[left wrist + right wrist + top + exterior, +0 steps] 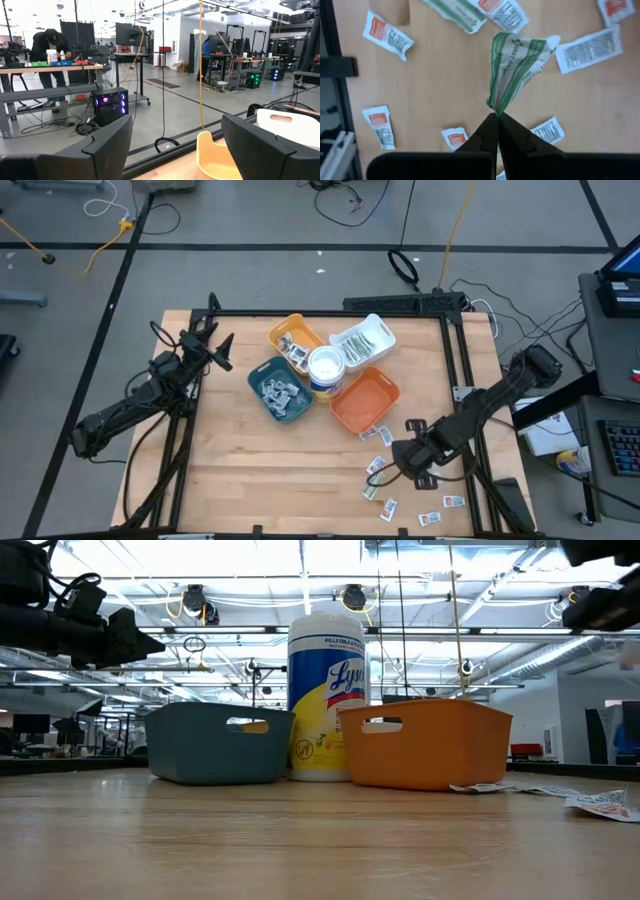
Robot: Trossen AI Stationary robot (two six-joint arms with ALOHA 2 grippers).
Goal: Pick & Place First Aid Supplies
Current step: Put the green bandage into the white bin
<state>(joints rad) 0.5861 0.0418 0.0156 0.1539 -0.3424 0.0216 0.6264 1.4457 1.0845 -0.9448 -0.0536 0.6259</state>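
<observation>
So the right gripper (pixel 497 116) has its two dark fingers pinched tight together on the corner of a crumpled green-and-white striped packet (pixel 517 70), right at the fingertips. In the right wrist view the packet fans out from the tips toward the upper middle of the frame, lifted clear of the light wooden table (pixel 445 80) by the look of it. Around it, flat on the wood, lie small white packets with red marks (pixel 387 34), plus a white one with dark print (pixel 589 48) at the upper right.

In the high view that same right gripper (pixel 404 452) sits in the lower right part of the frame, just below the orange plastic tray (pixel 366 400), with loose packets (pixel 386 505) scattered beneath it toward the bottom edge. The held packet itself is too small to pick out from up there.

The left gripper (pixel 222 350) hangs at the upper left of the high view, near the table's edge, well apart from the packets. Its fingers (pixel 107 145) stand wide apart with nothing between them.

Middle of the high view: a teal plastic tray (pixel 281 389), a yellow plastic tray (pixel 295 340), a white plastic tray (pixel 362 341) and a white round wipes tub (pixel 326 370) bunched together with the orange one.
</observation>
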